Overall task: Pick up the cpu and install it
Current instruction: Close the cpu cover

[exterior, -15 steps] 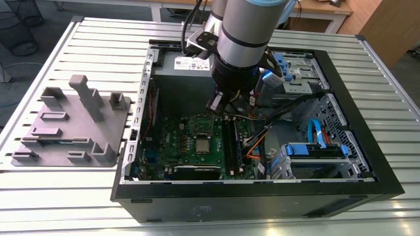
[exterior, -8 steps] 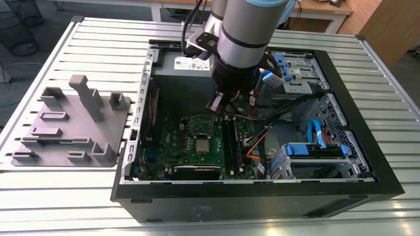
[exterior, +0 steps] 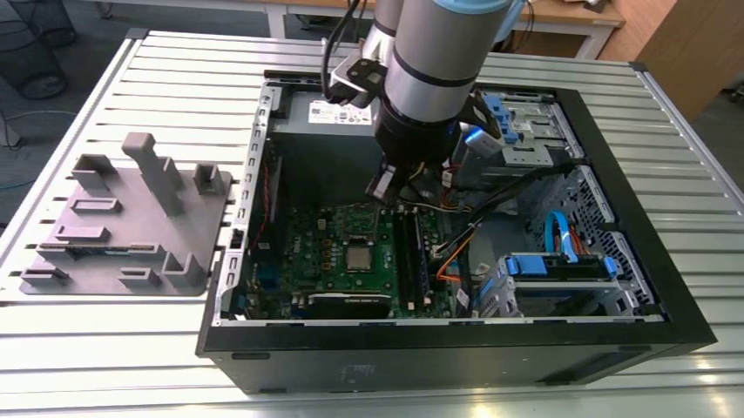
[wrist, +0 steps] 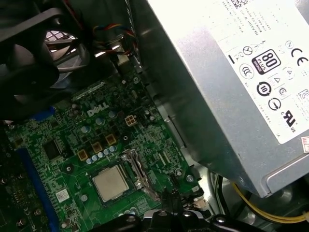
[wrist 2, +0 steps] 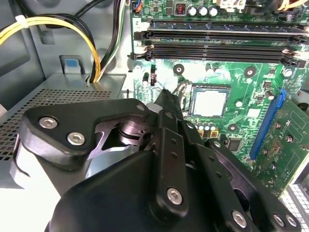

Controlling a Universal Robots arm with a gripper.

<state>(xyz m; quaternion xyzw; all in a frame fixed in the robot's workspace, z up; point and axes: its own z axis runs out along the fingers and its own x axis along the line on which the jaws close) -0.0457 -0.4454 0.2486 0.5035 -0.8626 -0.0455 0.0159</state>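
Gripper (wrist 2: 166, 104): black, fingers together, holding nothing, poised above the board just beside the socket. Cpu (wrist: 110, 183): silvery square, seated flat in its socket on the green board (exterior: 314, 252) inside the open case (exterior: 651, 287). Grey holder tray (exterior: 117, 218): on the table at the exterior view's left, right beside the case.

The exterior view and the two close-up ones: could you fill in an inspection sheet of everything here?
Surface: slatted metal table, bearing an open computer case.
Job's things: cpu lies flat in its socket on the green motherboard, also in both wrist views.
Clutter: grey holder block beside the case.
Pincer: black pincer above the motherboard, holding nothing.
Cables: yellow and black wires; blue cable.
Surroundings: wooden desk behind.
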